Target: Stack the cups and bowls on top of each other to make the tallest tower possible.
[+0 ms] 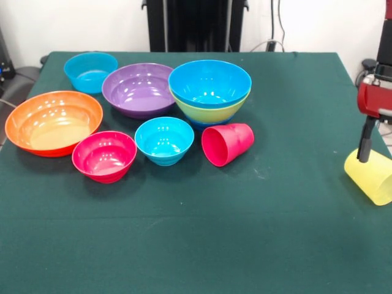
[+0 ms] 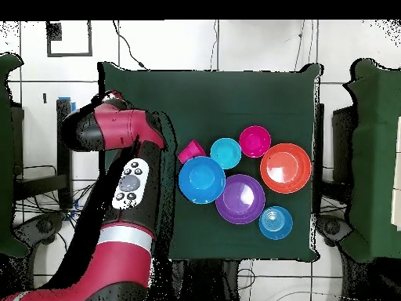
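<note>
Three bowls form a stack at the back centre, a bright blue bowl (image 1: 210, 82) nested in a lime green bowl (image 1: 211, 111), with another blue bowl under it; the top one (image 2: 201, 179) also shows from overhead. Around it stand a purple bowl (image 1: 139, 90), an orange bowl (image 1: 54, 122), a pink-red bowl (image 1: 104, 156) and two cyan bowls (image 1: 164, 141) (image 1: 90, 71). The red-pink cup (image 1: 228, 144) lies on its side beside the stack. At the far right edge my gripper (image 1: 366, 156) is shut on the tilted yellow cup (image 1: 373, 179). In the overhead view the arm hides the gripper.
The green table (image 1: 202, 245) ends close to the right of the yellow cup. My arm (image 2: 129, 184) stretches over the table's left side in the overhead view.
</note>
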Motion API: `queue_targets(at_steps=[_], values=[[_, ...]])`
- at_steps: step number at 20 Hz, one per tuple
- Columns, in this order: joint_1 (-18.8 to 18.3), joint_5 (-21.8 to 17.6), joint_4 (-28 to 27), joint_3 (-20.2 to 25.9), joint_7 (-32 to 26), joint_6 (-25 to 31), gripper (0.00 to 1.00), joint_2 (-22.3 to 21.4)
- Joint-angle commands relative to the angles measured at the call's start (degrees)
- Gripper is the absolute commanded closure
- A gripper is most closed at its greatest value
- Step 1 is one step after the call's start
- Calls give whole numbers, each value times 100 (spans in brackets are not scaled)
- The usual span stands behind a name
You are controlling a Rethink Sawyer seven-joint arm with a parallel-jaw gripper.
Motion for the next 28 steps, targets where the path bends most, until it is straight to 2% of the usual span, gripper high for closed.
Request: queue_targets(at_steps=[1,15,18,23,28], values=[[29,49,-204,237,343,891,0,223],[51,-19,-503,209,253,1007,0,438],[45,-33,-446,230,241,845,0,379],[-42,19,-416,519,185,423,0,339],[47,35,-623,441,252,519,0,531]])
